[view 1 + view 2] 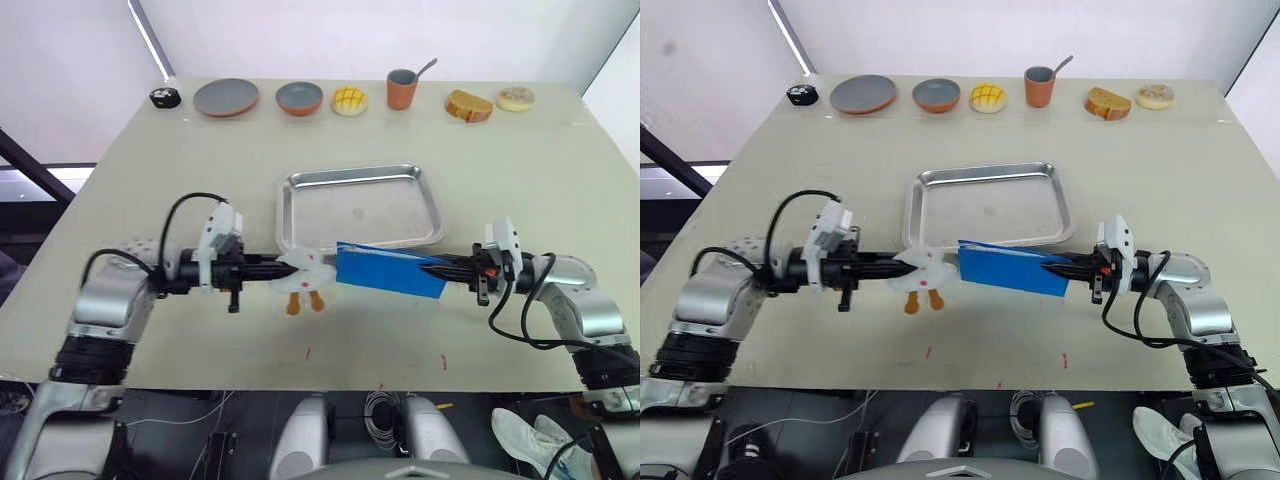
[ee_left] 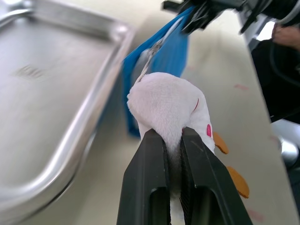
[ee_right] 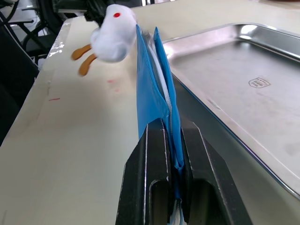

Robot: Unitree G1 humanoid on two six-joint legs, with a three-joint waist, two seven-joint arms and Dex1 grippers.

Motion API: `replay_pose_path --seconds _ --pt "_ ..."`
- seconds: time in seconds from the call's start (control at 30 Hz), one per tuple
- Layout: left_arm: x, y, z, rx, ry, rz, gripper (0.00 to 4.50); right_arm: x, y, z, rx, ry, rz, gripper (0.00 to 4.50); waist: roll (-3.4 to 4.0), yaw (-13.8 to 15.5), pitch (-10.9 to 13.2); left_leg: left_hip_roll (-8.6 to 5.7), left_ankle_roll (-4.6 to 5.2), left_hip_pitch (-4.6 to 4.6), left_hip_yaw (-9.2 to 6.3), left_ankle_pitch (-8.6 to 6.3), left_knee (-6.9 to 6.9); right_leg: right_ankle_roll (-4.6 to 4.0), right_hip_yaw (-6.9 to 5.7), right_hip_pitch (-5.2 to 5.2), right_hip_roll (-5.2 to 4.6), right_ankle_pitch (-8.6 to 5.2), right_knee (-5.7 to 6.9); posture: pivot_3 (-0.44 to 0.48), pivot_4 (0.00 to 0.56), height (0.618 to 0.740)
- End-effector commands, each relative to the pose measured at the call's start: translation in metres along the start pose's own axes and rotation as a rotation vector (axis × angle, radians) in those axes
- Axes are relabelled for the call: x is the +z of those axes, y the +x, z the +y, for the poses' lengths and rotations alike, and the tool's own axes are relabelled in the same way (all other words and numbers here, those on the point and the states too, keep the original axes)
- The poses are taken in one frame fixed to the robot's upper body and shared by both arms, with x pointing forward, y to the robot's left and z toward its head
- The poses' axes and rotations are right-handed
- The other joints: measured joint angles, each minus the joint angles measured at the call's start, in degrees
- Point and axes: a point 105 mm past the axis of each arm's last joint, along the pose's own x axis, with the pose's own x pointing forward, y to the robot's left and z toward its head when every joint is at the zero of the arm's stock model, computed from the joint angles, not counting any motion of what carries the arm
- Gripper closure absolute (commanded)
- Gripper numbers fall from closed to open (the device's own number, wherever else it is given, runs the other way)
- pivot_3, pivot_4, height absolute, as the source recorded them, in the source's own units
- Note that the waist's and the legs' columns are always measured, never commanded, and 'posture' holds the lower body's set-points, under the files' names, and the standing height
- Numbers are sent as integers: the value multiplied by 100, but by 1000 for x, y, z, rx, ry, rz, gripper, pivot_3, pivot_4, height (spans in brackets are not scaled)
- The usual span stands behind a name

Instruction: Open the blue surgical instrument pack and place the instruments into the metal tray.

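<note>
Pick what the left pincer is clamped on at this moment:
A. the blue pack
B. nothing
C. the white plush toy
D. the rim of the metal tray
C: the left pincer is shut on the white plush toy, while the right pincer pinches the blue surgical instrument pack.
</note>
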Motion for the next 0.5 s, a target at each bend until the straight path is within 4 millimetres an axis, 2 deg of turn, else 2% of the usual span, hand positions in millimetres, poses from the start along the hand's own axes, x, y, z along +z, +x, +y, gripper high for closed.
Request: replay_pose_path --seconds 0.03,0.13,0.37,0.5 --pt "-6 -17 9 59 25 41 4463 9 -8 -7 -38 -29 -32 4500 0 15 0 1 0 -1 -1 0 0 0 -2 1 -1 0 -1 0 150 740" --pt "-14 -20 12 76 35 81 4463 11 -8 -8 -34 -24 -47 4500 0 3 0 -4 0 -1 -1 0 0 0 -2 0 1 0 1 0 150 740" --pt "-14 -8 8 48 54 73 4463 25 -5 -7 -9 4 -108 4500 0 2 0 1 0 -1 -1 0 0 0 -1 -1 1 0 2 0 150 740" --pt "-21 -3 1 24 46 92 4463 26 -5 -4 3 11 -108 4500 0 0 0 2 0 -2 -1 0 0 0 -1 -1 1 0 2 0 150 740"
